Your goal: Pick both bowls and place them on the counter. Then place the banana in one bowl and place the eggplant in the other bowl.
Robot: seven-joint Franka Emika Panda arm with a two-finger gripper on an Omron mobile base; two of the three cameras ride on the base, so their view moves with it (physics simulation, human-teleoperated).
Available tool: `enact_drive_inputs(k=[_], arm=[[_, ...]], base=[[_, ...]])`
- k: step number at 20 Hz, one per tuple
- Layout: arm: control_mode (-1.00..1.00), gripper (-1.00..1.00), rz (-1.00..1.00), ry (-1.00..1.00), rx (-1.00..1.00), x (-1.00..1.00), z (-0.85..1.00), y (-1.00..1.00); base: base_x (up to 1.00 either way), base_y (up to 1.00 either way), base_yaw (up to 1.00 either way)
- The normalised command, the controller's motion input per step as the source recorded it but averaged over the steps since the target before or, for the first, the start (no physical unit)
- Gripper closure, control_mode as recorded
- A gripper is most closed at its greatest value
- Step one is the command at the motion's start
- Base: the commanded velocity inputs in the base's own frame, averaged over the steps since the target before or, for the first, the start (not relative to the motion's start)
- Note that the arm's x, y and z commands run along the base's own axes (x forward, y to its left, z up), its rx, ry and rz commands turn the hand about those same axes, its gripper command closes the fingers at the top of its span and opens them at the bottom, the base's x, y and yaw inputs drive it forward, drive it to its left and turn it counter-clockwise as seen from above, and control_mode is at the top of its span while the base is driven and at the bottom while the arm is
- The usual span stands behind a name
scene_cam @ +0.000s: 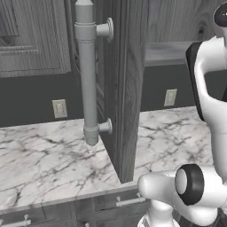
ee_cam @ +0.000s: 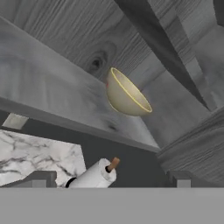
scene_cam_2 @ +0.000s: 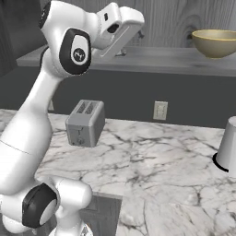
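Note:
One tan-yellow bowl (ee_cam: 127, 94) with a bright rim stands on the grey wooden cabinet shelf (ee_cam: 48, 87), well ahead of my gripper (ee_cam: 109, 183). The right base view shows the same bowl (scene_cam_2: 215, 42) at the shelf's far right. My gripper is open with nothing between its fingertips (ee_cam: 40, 178), which stand far apart. It is raised to shelf height, left of the bowl and apart from it. The white marble counter (scene_cam_2: 152, 156) lies below. The second bowl, the banana and the eggplant are out of view.
An open cabinet door (scene_cam: 126, 88) with a long grey handle (scene_cam: 88, 71) hangs over the counter (scene_cam: 44, 155) on the left. A toaster (scene_cam_2: 85, 122) stands behind the arm. A paper towel roll (ee_cam: 94, 175) stands at the right (scene_cam_2: 229, 147). Wall outlets (scene_cam_2: 160, 110) sit on the dark backsplash.

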Motion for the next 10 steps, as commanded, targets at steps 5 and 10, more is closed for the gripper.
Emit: enact_drive_inputs(k=[5,10], arm=[[-1.0,-1.0,-0.01,0.13,-0.1,0.61,0.0,-0.34],[-1.0,-1.0,0.0,0.13,-0.06,0.56,0.0,-0.43]], base=[[0.0,0.0,0.0],[0.0,0.0,0.0]])
